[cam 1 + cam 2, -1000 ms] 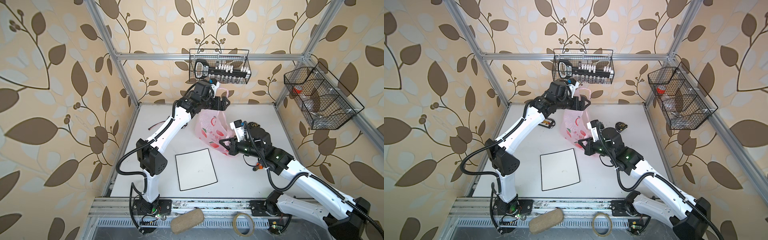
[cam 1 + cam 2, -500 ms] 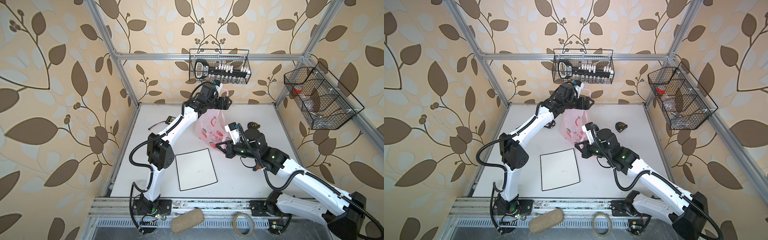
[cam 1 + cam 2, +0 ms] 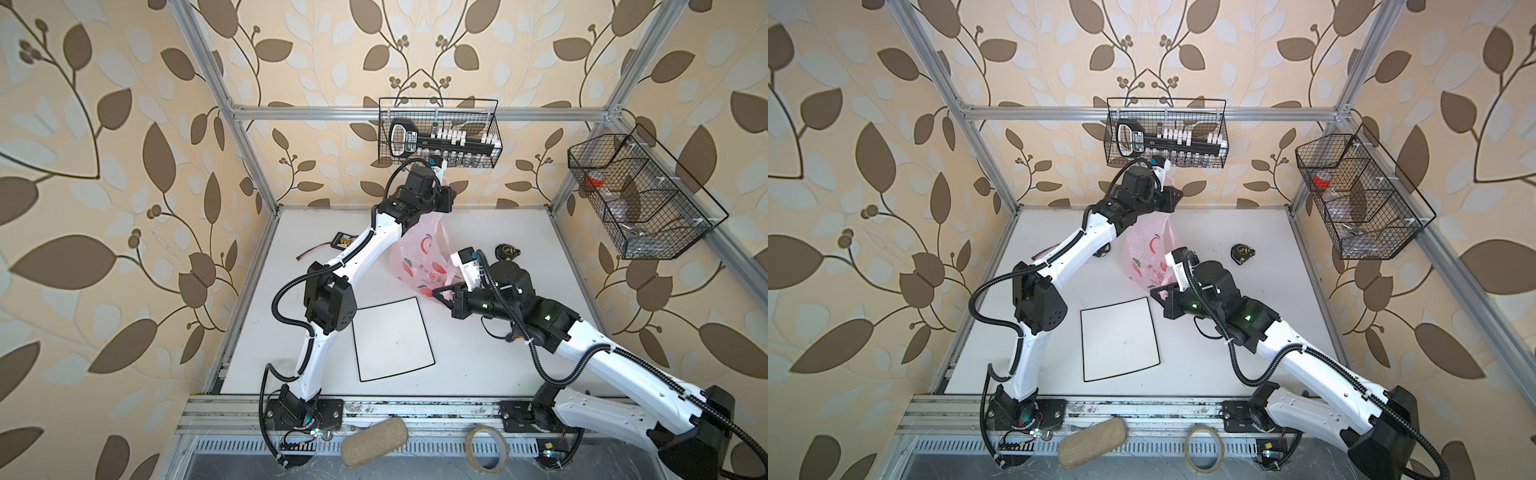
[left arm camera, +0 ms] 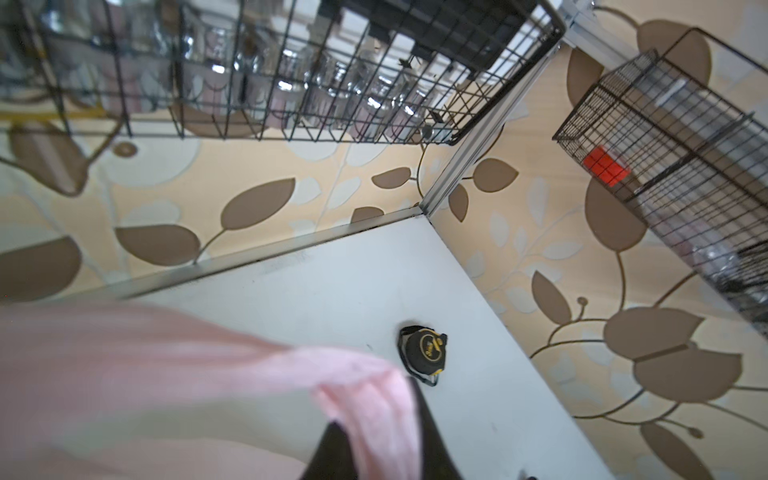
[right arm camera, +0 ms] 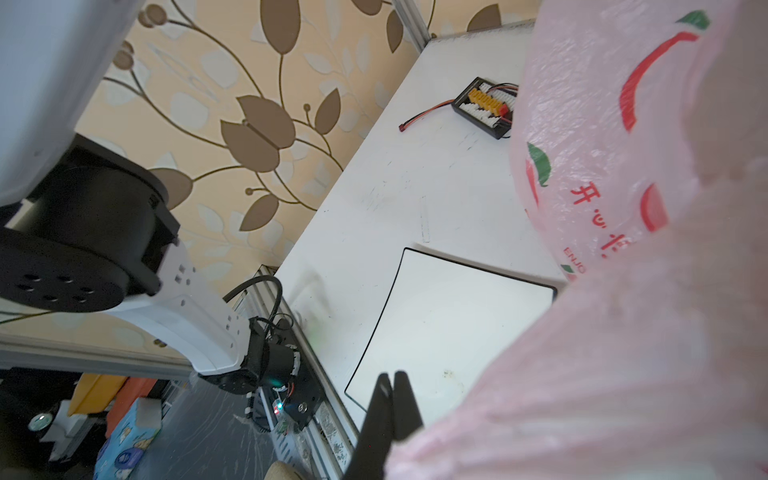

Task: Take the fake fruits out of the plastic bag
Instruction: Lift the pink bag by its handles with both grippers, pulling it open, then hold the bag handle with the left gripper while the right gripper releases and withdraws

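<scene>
Clearly, your left gripper point(image 3: 445, 198), raised by the back wall, is clamped on the top of the thin translucent pink peach-printed plastic bag point(image 3: 415, 257), likely to hold it up to get the fruits out; film sits between its fingers point(image 4: 430, 440). Your right gripper point(image 3: 437, 293) is shut at the bag's lower corner. No fake fruits show.

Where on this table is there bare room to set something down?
The white black-edged square mat is bare, as is the tabletop between it and the right arm. The far-right corner past the black-and-yellow tape measure is free. Crowded around the translucent pink plastic bag.
</scene>
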Robot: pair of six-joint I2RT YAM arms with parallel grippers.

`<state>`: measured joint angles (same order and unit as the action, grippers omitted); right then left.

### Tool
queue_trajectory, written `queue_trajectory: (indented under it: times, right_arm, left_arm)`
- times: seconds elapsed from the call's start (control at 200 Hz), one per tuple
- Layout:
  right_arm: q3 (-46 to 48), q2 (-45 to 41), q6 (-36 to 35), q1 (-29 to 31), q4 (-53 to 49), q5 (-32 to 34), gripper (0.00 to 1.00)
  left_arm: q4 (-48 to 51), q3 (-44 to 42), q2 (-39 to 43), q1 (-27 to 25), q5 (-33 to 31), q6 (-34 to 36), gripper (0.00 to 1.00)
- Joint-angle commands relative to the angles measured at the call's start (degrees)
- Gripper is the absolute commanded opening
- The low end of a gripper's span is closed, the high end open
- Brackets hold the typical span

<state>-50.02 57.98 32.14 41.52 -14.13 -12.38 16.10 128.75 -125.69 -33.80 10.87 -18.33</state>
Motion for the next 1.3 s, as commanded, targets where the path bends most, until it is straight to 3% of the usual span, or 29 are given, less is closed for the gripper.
queue_trajectory:
  times: [0.0, 0.155, 0.395, 0.68, 0.715, 0.815, 0.895, 1.015, 1.095, 1.295]
  right_arm:
    - [2.36, -2.86, 2.85, 0.15, -1.99, 9.28, 0.0]
    - [4.08, -5.35, 7.9, -1.62, -4.47, 18.84, 0.0]
    - [0.53, -2.42, 14.41, -13.85, -3.55, 13.26, 0.0]
    - [-8.46, 5.53, 26.12, -22.51, 1.05, 3.19, 0.0]
    - [-9.18, 5.94, 27.6, -23.03, 1.12, 3.35, 0.07]
    - [-9.15, 5.85, 30.87, -24.95, -0.05, 6.55, 0.53]
    - [-7.17, 4.1, 31.51, -27.29, -2.52, 10.79, 0.77]
    - [-3.81, -0.02, 30.04, -35.13, -4.22, 8.94, 0.83]
    - [-4.24, -2.96, 25.34, -39.93, -7.14, 8.82, 0.83]
    - [-11.31, -6.75, 2.54, -43.1, -14.38, 13.73, 0.84]
  left_arm:
    - [-5.02, -3.11, 7.52, -0.03, 0.59, 0.3, 0.02]
    - [-12.99, -17.53, 17.92, 1.51, 8.5, -4.91, 0.0]
    - [-16.09, -38.88, 33.05, 2.87, 16.52, -6.34, 0.0]
    - [-14.08, -55.05, 45.85, 2.97, 14.61, -3.2, 0.0]
    - [-13.84, -56.45, 46.55, 2.96, 14.16, -3.24, 0.0]
    - [-12.61, -59.18, 48.18, 2.96, 12.57, -3.81, 0.0]
    - [-12.49, -60.86, 49.1, 2.96, 11.75, -4.17, 0.0]
    - [-12.85, -62.33, 49.75, 2.96, 11.06, -4.06, 0.0]
    - [-12.59, -62.48, 49.89, 2.97, 11.01, -4.06, 0.0]
    - [-13.01, -62.83, 50.77, 3.0, 12.17, -3.79, 0.0]
